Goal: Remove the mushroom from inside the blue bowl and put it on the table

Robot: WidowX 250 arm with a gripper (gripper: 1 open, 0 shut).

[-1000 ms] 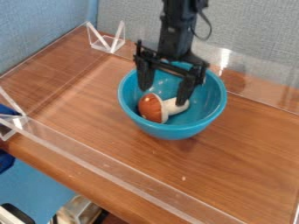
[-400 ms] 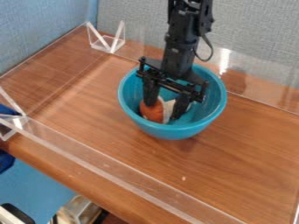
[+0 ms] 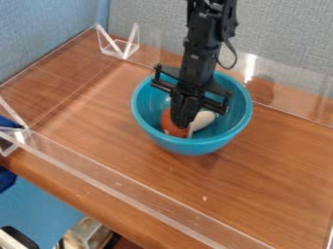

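Note:
The blue bowl (image 3: 193, 117) stands near the middle of the table (image 3: 104, 126). Inside it lies the mushroom (image 3: 182, 124), its reddish-brown cap to the left and its white stem to the right. My gripper (image 3: 186, 115) reaches straight down into the bowl, and its black fingers have come together on the mushroom. The fingers hide the middle of the mushroom. It still rests low in the bowl.
Low clear acrylic walls (image 3: 130, 195) edge the tabletop. A clear triangular bracket (image 3: 120, 44) stands at the back left corner. Bare wood lies to the left of and in front of the bowl.
The gripper sank a little deeper into the bowl, then its spread fingers closed onto the mushroom. The bowl stayed in place.

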